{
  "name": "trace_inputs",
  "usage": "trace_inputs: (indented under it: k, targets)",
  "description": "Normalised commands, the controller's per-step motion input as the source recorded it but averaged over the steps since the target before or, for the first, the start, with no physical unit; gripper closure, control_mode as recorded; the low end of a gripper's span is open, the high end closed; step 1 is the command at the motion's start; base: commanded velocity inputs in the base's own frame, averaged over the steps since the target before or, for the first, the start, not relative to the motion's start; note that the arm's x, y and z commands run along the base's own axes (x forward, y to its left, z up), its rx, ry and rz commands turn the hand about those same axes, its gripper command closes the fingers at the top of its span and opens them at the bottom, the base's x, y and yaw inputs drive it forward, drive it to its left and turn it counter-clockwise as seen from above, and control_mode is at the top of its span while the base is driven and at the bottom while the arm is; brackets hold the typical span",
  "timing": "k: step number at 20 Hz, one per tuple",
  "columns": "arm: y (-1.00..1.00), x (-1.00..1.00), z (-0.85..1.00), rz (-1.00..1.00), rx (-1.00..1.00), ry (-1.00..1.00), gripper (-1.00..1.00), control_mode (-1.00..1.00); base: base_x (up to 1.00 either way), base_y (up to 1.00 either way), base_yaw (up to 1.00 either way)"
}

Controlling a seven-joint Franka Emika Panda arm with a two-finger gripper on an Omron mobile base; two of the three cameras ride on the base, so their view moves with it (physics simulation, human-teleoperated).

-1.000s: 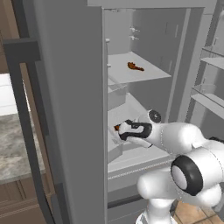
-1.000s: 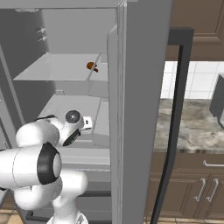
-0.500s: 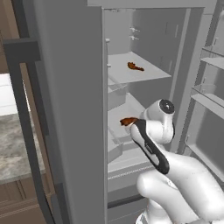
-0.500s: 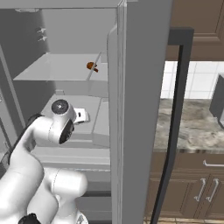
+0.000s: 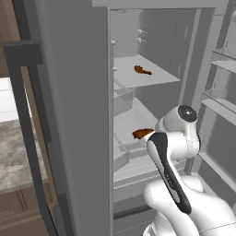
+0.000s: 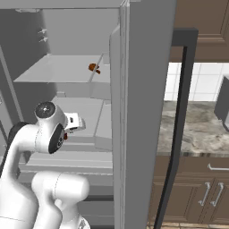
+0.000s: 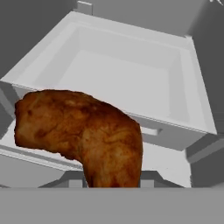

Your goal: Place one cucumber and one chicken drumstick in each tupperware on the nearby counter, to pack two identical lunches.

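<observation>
A reddish-brown chicken drumstick [image 7: 83,135] hangs close in front of the hand camera, above an open white fridge drawer [image 7: 131,74]. It hides the fingertips. My gripper [image 6: 67,134] is shut on this drumstick [image 5: 143,133], inside the open fridge at the middle shelf. The arm's elbow [image 5: 184,129] stands just right of it. A second chicken drumstick [image 5: 142,70] lies on the upper fridge shelf [image 6: 93,67]. The marbled counter [image 6: 197,134] runs to the right of the fridge. The cucumber and the tupperware are out of view.
The grey fridge wall [image 5: 69,115] stands close on the left and its front edge [image 6: 143,112] on the right. Door shelves [image 5: 221,101] hang at the far right. A dark appliance [image 6: 222,103] sits on the counter above brown cabinets [image 6: 201,192].
The arm has swung its elbow up and turned. The held drumstick has lifted off the shelf and shifted a little to the right, towards the fridge opening.
</observation>
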Motion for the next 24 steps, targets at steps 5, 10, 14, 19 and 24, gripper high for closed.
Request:
trace_inputs:
  k: [5, 10, 14, 19, 24]
  targets:
    - [-0.08, -0.75, 0.36, 0.0, 0.0, -0.15, 1.0, -1.0, 0.0, 0.0, 0.0]
    - [-0.01, -0.58, 0.16, 0.0, 0.0, -0.17, 1.0, 1.0, -0.18, 0.0, 0.0]
    - [0.0, 0.0, 0.0, 0.0, 0.0, 0.0, 1.0, 1.0, -0.99, 0.0, 0.0]
    - [0.0, 0.0, 0.0, 0.0, 0.0, 0.0, 1.0, 1.0, -1.0, -0.1, 0.0]
    - [0.0, 0.0, 0.0, 0.0, 0.0, 0.0, 1.0, 1.0, -1.0, -0.03, 0.0]
